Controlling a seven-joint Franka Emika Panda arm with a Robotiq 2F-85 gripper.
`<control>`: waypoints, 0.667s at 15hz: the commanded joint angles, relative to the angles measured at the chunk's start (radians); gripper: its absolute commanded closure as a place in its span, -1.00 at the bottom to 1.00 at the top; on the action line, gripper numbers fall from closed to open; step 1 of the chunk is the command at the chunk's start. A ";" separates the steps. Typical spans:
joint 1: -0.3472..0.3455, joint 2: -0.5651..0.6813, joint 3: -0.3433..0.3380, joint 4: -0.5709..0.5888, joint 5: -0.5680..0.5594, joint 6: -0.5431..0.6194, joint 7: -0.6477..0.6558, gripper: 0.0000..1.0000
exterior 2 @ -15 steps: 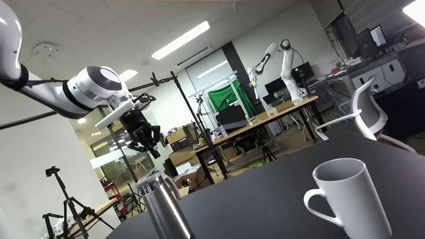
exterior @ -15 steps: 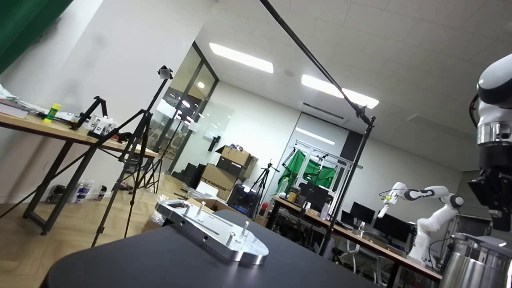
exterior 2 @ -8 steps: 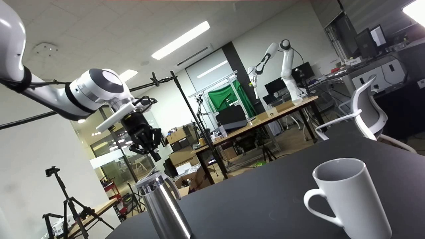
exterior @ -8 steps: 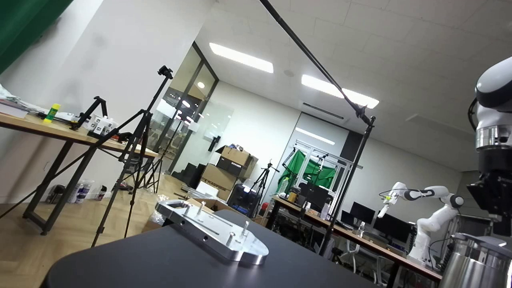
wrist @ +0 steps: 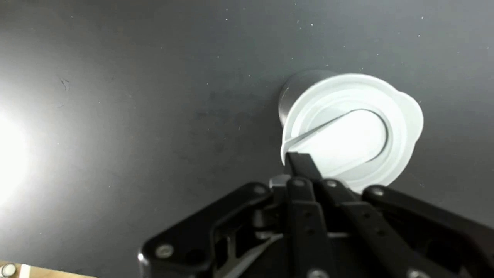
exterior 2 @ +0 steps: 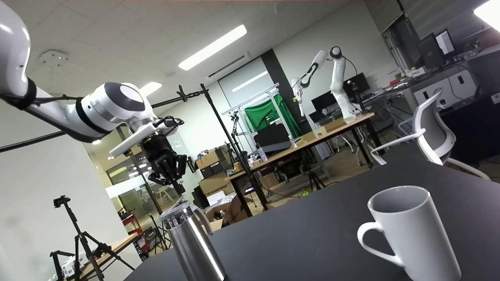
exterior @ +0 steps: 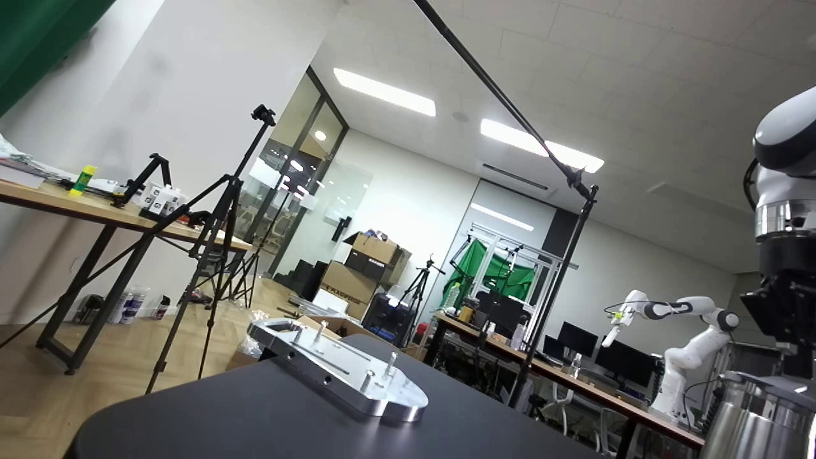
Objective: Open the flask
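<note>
The flask, a shiny steel cylinder, stands on the dark table in both exterior views (exterior: 755, 433) (exterior 2: 195, 248); an exterior view cuts off part of it. Its grey handle (exterior 2: 204, 220) is on one side. In the wrist view I look down on its pale round cap (wrist: 399, 158) with a spout bulge and a white tongue-shaped lever (wrist: 349, 141). My gripper (wrist: 303, 164) has its black fingertips together, over the lever's near end. It also shows in both exterior views (exterior: 800, 358) (exterior 2: 179, 188), just above the cap. I cannot tell whether the fingertips touch the lever.
A white mug (exterior 2: 420, 238) stands on the dark table (exterior 2: 297, 234) to the flask's side. A silver metal plate with pegs (exterior: 344, 370) lies at the table's edge. A black pole (exterior: 554, 293), another robot arm (exterior: 685, 357) and a chair (exterior 2: 429, 128) are beyond.
My gripper has come down a little towards the cap and shifted slightly left in an exterior view. Its fingers stay together. The flask and mug have not moved.
</note>
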 commanded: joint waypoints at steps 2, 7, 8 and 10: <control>0.004 0.009 0.000 -0.001 0.006 -0.017 0.031 1.00; 0.003 0.033 -0.005 -0.009 0.000 -0.020 0.036 1.00; 0.003 0.038 -0.005 -0.010 0.000 -0.020 0.036 1.00; 0.004 0.042 -0.005 -0.011 0.000 -0.019 0.037 1.00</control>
